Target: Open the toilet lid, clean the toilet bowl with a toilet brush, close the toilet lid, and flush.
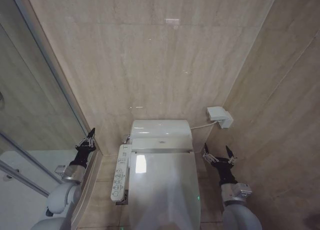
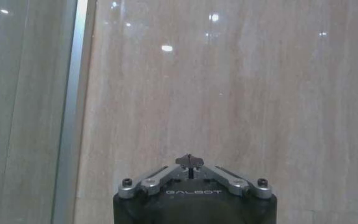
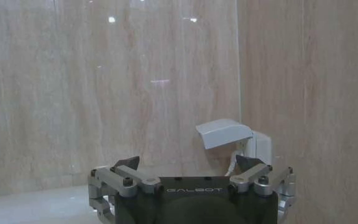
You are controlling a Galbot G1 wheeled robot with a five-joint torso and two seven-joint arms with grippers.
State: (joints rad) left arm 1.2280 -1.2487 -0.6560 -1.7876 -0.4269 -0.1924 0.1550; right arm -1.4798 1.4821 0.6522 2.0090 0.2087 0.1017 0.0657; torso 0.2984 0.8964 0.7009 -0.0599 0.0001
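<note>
Toilet lid (image 1: 162,190) was glossy white plastic, smooth, throwing a bright glare patch near its hinge end. Button panel (image 1: 120,172) beside the lid looked matt white plastic. Wall (image 1: 150,65) behind the lid was polished beige stone tile, reflective. Both grippers had black bodies with bare metal linkages.

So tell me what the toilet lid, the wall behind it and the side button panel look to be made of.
Toilet lid: looks like glossy white plastic; it throws back a bright patch of light.
Wall: polished beige stone or stone-look tile, judging by the faint veining, thin joints and lamp reflections.
Button panel: seemingly matte white plastic, with rows of small buttons.
</note>
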